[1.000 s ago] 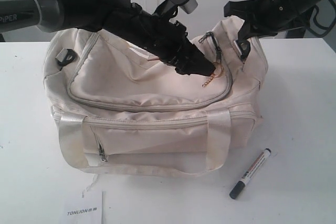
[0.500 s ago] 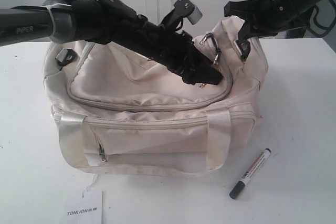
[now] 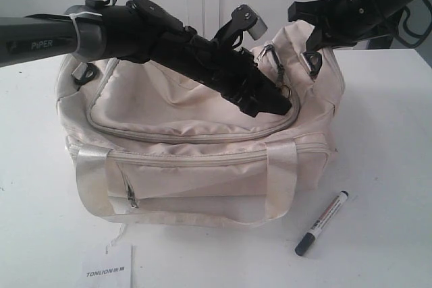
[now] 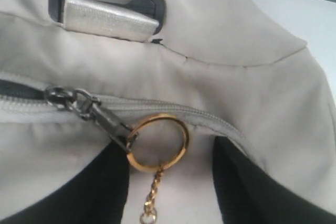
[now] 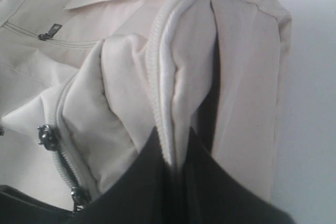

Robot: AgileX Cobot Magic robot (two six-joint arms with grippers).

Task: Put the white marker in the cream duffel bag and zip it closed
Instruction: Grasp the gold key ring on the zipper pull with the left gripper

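Two grippers: right gripper point(image 5: 176, 148) pinches cream duffel bag point(image 3: 189, 166) taut; left gripper point(image 4: 169, 156), jaws spread, should clamp gold keyring point(image 4: 186, 139) squarely before pulling.

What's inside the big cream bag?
Nothing shows; the fabric of the cream duffel bag hides its inside. The white marker lies outside, on the table beside it.

PiPER on the left arm point(image 3: 40, 43), TONLION on the white card point(image 3: 108, 266)
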